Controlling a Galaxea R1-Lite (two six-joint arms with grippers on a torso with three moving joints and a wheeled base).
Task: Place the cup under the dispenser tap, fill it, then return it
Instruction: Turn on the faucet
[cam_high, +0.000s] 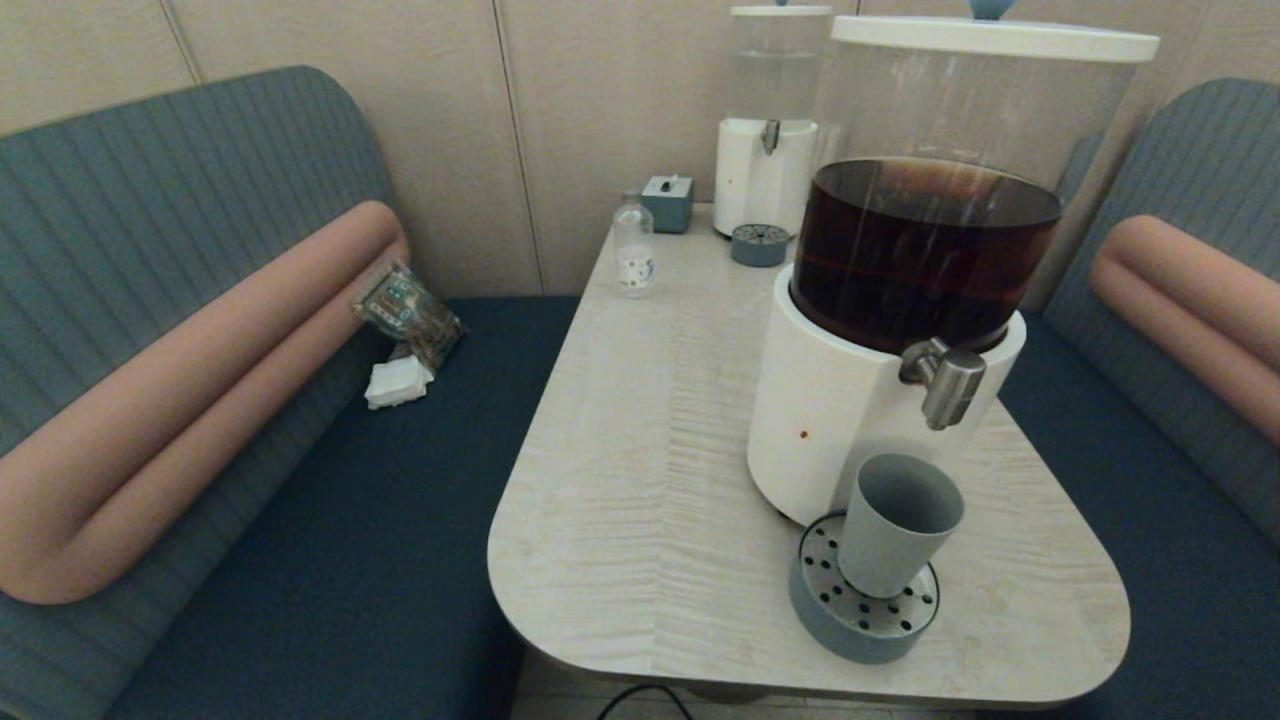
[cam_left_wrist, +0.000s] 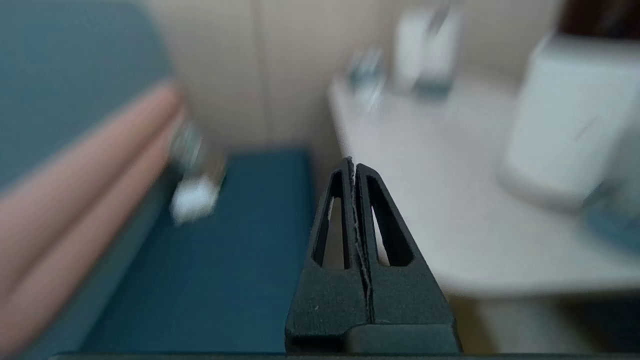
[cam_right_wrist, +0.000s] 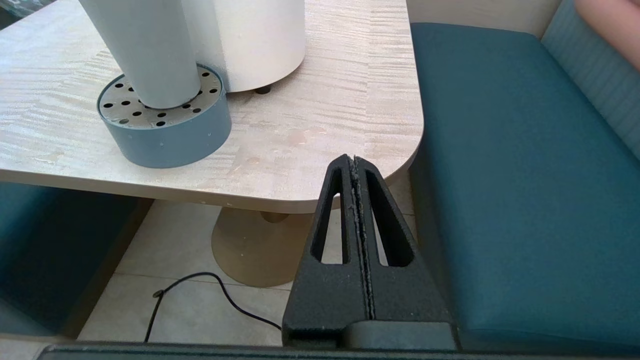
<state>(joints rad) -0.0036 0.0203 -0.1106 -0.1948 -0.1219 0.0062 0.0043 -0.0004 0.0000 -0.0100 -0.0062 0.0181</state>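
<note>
The grey-green cup (cam_high: 895, 523) stands upright on the round perforated drip tray (cam_high: 840, 620), directly below the brushed-metal dispenser tap (cam_high: 950, 382) of the large white-based dispenser (cam_high: 830, 420) holding dark brown liquid. The right wrist view shows the cup (cam_right_wrist: 145, 50) on the tray (cam_right_wrist: 170, 135) from low down. My right gripper (cam_right_wrist: 354, 161) is shut and empty, below and in front of the table's near right corner. My left gripper (cam_left_wrist: 352, 163) is shut and empty, off the table's left edge above the blue seat. Neither gripper appears in the head view.
A smaller dispenser (cam_high: 765, 150) with clear liquid, its own drip tray (cam_high: 759, 244), a small teal box (cam_high: 667, 203) and a clear glass bottle (cam_high: 633, 245) stand at the table's far end. Blue bench seats flank the table (cam_high: 640, 430). A black cable (cam_right_wrist: 200, 290) lies on the floor.
</note>
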